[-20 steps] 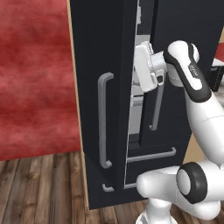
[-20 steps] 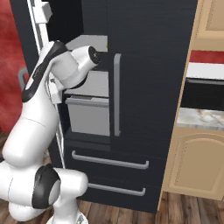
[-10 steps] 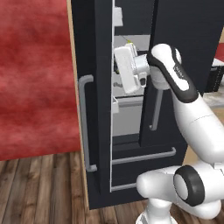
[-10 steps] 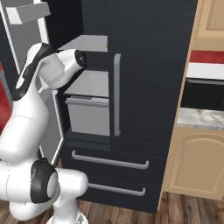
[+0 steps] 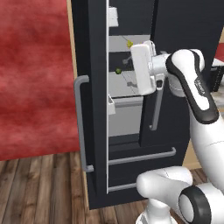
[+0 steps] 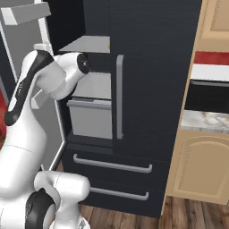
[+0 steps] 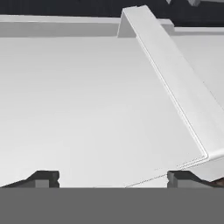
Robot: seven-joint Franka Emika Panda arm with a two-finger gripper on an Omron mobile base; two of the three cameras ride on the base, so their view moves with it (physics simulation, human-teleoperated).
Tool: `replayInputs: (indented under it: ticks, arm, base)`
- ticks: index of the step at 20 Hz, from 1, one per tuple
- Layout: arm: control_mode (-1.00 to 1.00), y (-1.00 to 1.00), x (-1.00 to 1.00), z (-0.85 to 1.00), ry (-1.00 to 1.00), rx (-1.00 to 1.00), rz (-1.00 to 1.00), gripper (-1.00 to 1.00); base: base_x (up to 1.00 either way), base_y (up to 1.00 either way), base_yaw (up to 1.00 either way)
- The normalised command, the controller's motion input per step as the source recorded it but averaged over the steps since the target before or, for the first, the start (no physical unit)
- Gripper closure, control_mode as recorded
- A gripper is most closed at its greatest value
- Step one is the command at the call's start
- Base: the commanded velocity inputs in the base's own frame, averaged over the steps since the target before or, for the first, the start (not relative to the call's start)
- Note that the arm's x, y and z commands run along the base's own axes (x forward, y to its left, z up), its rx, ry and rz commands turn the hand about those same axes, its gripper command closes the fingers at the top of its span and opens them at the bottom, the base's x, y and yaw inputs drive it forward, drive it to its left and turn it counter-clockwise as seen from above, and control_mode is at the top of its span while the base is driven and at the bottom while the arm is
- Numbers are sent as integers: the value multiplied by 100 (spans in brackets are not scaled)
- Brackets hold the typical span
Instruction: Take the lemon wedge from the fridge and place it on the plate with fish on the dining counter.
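Item: fridge (image 5: 183,43), left door swung open; pale shelves exposed. Lemon wedge (image 5: 129,43) — tiny yellow piece on an upper shelf, above a small green ball (image 5: 118,70). Gripper (image 7: 113,177): jaws spread wide, empty, facing the door's grey inner panel (image 7: 87,105). Risks — hand bumping the door or shelf edge while reaching in; jaws closing on the ball instead; the small wedge slipping from the fingers.

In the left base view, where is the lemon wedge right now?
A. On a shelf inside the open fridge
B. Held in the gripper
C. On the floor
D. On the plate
A: the lemon wedge sits on a pale shelf inside the fridge, above the small green ball.
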Motion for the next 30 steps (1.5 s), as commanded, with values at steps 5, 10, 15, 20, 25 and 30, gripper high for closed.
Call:
replayInputs:
  ticks: [5,10,15,20,25,30]
  arm:
    - [-100,-95,-100,68,-4,-5,-30,-100]
    - [-100,-94,-100,11,-3,-33,-30,-100]
    - [-100,-83,-87,-7,-1,-63,-21,-100]
    - [-100,-26,-39,-45,-7,-85,-6,-100]
    - [-100,-2,3,-50,3,-66,27,-100]
    - [-100,-7,0,-9,5,-7,7,-100]
  base:
    - [0,0,0]
    - [0,0,0]
    - [0,0,0]
    - [0,0,0]
    - [0,0,0]
    - [0,0,0]
